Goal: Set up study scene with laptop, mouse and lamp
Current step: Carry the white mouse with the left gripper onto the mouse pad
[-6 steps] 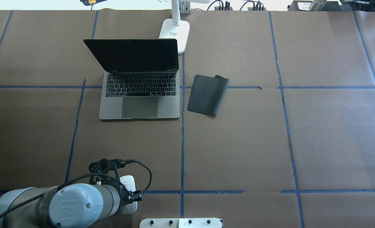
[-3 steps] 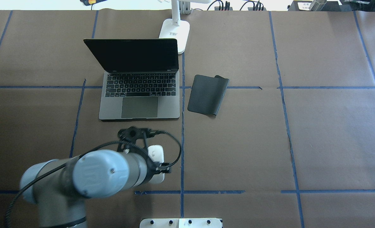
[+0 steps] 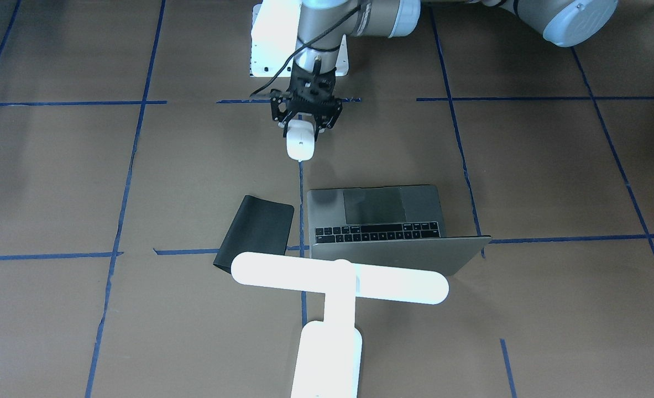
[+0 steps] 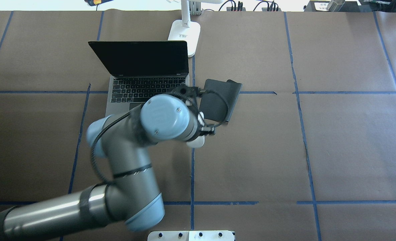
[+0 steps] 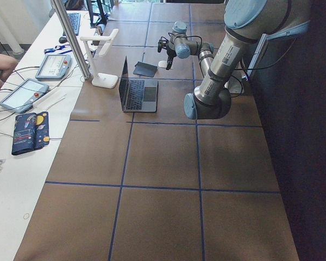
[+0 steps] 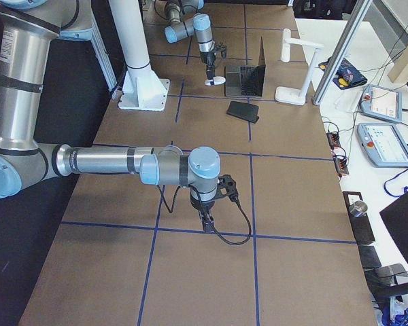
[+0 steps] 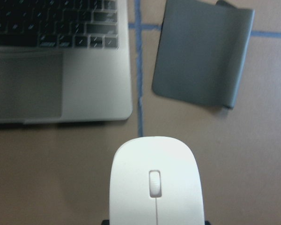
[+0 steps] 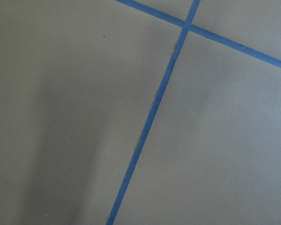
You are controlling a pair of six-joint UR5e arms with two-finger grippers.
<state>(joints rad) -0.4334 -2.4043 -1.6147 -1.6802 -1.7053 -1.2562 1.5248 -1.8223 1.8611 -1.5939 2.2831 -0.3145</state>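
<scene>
Just short of the laptop's front edge, the left gripper (image 3: 302, 125) is clenched on the mouse (image 3: 299, 145). There's a finger on each side of its rear, and its nose pokes out toward the laptop (image 3: 382, 213). The mouse is held clear of the counter (image 3: 526, 166). On the wrist view the mouse fills the foreground, wheel up. It sits just right of the blue tape line (image 7: 139, 93) that runs between the laptop's near corner and the black pad (image 3: 257, 229).

The laptop is open, dark screen and keyboard facing the robot. The pad lies flat just beside it, slightly skewed, far corner curled. Beyond the lid stands the lamp (image 3: 338, 282), its bar head level across the top.

Well apart, the right gripper (image 6: 207, 221) hangs high over bare counter. I cannot tell whether it's released or clenched.
</scene>
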